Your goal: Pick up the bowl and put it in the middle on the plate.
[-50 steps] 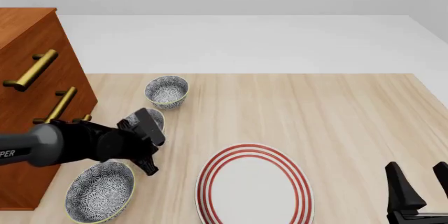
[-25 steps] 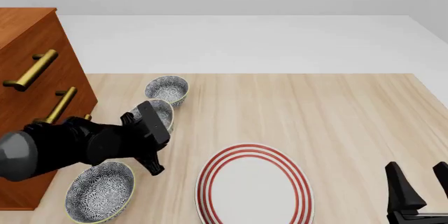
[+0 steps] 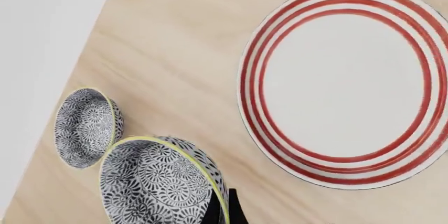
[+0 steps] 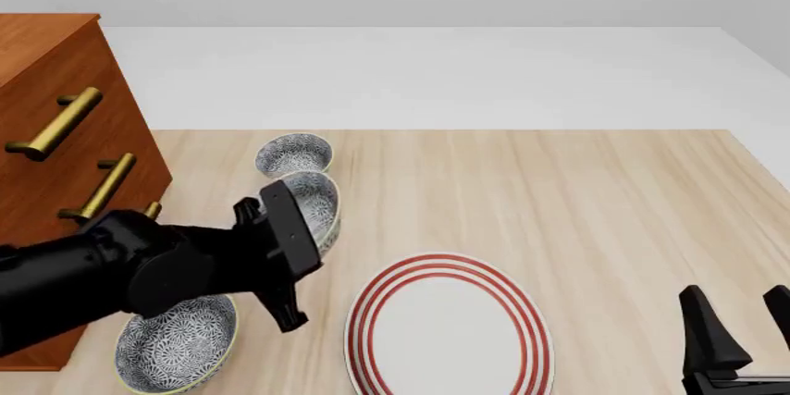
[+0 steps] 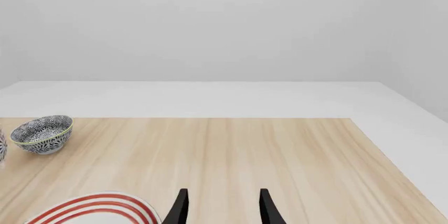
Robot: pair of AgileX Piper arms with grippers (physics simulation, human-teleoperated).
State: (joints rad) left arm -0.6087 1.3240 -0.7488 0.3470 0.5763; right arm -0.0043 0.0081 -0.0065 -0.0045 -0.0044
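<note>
Left pincer (image 4: 294, 252) grips bowl (image 4: 314, 207); no writing.

- the left end effector (image 4: 291, 256) hides the near side of the bowl (image 4: 309, 207) in the front view; its fingertips cannot be made out.
- left wrist view: the bowl (image 3: 159, 184) is cut off at the picture's edge.
- the right end effector (image 4: 737, 335) is cropped in the front view.
- the plate (image 4: 447, 328) runs off the frame's lower edge.
- the arm covers part of the nearest look-alike bowl (image 4: 176, 339).
</note>
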